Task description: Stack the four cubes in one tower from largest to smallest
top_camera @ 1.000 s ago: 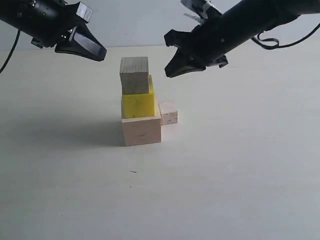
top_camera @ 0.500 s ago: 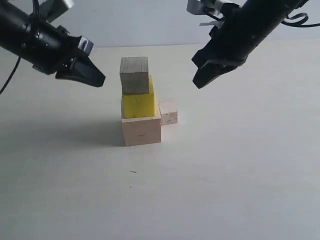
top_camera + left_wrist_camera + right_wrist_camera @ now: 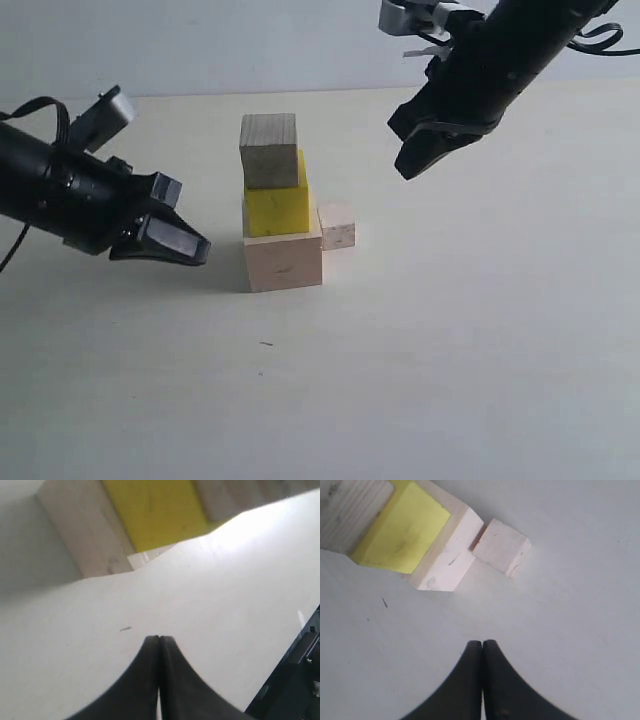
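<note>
The left gripper (image 3: 198, 250), clenched empty, has been lowered beside the large cube (image 3: 284, 262); the right gripper (image 3: 410, 165), likewise clenched, is kept off to the right of it

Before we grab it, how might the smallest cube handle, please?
The smallest cube looks like solid wood: probably stiff and light. Flat faces: unlikely to roll. It sits close beside the large cube, so pushing may nudge that.

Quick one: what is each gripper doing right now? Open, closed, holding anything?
Left gripper: closed, fingers together, holding nothing.
Right gripper: closed, fingers together, holding nothing.
</note>
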Robot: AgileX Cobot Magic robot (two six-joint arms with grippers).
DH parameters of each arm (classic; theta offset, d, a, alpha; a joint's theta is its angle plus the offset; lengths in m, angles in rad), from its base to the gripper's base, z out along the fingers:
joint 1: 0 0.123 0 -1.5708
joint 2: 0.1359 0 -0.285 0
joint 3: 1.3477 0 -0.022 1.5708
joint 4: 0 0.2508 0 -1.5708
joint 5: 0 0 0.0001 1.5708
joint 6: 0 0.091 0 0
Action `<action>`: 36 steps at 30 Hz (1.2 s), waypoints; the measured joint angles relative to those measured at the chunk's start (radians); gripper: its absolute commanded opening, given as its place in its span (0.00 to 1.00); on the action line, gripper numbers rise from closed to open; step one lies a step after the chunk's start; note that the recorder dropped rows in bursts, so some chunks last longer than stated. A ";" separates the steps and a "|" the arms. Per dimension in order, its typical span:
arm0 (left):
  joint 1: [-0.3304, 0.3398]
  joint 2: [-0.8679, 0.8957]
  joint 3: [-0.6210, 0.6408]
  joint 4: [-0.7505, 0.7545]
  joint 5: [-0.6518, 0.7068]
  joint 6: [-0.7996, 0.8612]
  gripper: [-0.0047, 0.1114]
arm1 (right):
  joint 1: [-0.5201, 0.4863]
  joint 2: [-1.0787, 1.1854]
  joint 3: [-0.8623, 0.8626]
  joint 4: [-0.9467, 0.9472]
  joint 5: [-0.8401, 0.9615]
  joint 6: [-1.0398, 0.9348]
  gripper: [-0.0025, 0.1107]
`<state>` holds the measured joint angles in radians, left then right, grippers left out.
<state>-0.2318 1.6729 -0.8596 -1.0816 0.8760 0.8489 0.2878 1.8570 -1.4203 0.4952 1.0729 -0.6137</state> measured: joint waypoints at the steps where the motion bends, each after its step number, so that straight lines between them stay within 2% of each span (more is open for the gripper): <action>1: 0.000 -0.002 0.016 -0.018 -0.003 0.014 0.04 | 0.000 0.000 0.000 0.000 -0.006 0.005 0.02; 6: 0.000 0.009 0.083 -0.158 -0.009 0.122 0.04 | 0.000 0.000 0.000 0.000 -0.061 0.075 0.02; 14: 0.000 0.116 0.094 -0.344 0.025 0.254 0.04 | 0.000 0.000 0.000 -0.002 -0.126 0.165 0.02; 20: -0.054 0.194 0.094 -0.412 0.028 0.307 0.04 | 0.000 0.000 0.000 -0.012 -0.128 0.169 0.02; 27: -0.108 0.238 0.094 -0.573 -0.031 0.367 0.04 | 0.000 0.000 0.000 -0.021 -0.128 0.173 0.02; 36: -0.112 0.242 0.101 -0.634 -0.121 0.417 0.04 | 0.000 0.000 0.000 -0.021 -0.128 0.173 0.02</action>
<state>-0.3439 1.9151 -0.7591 -1.7156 0.7547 1.2657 0.2878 1.8570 -1.4203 0.4738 0.9447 -0.4405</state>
